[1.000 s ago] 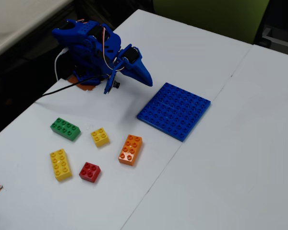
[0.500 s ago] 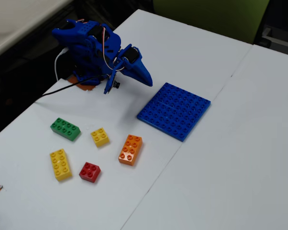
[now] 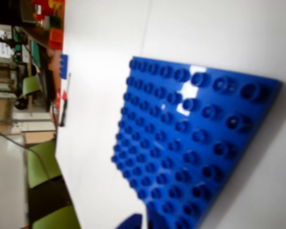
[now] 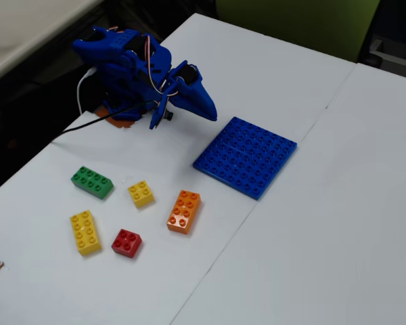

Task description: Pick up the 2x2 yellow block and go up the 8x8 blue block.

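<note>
White tabletop (image 4: 311, 223) | gripper (image 4: 183, 115) lifted slightly, fingers nearly closed, empty | small square yellow plastic brick (image 4: 141, 193) well below fingertips, untouched

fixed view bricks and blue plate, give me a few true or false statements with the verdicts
1. The small square yellow plastic brick lies on the white table. True.
2. The large flat blue studded plate carries a brick. False: its studs are bare.
3. The green brick touches the long yellow brick. False: they lie apart.
4. The orange brick lies between the small yellow brick and the plate. True.
5. The claw grips a brick. False: it holds nothing.
</note>
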Controlling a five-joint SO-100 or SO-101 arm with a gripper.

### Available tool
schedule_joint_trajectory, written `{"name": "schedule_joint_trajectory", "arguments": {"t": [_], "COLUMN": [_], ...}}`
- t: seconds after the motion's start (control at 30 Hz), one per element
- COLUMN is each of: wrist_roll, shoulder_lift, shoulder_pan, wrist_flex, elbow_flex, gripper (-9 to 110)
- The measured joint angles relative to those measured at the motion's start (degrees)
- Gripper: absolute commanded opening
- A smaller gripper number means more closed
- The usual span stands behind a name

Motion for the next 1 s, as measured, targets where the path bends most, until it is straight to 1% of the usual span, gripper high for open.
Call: {"name": "schedule_joint_trajectory", "arguments": {"t": [0.13, 0.23, 0.37, 0.5, 0.57, 0.8, 1.0], "wrist_roll": [-3.52, -6.94, -12.57, -21.97, -26.19, -43.07, -53.61], "shoulder_lift": [-8.17, -16.44, -29.00, -39.20, -43.42, -56.43, -64.34], "shoulder_pan": [0.70, 1.85, 3.87, 5.10, 6.24, 11.78, 15.82], "wrist_flex": [-0.62, 1.14, 9.93, 19.60, 23.91, 40.69, 47.29], "elbow_flex": [-9.32, -19.25, -34.72, -48.25, -54.05, -72.69, -82.44], "gripper": [0, 0, 0, 1, 3, 0, 0]}}
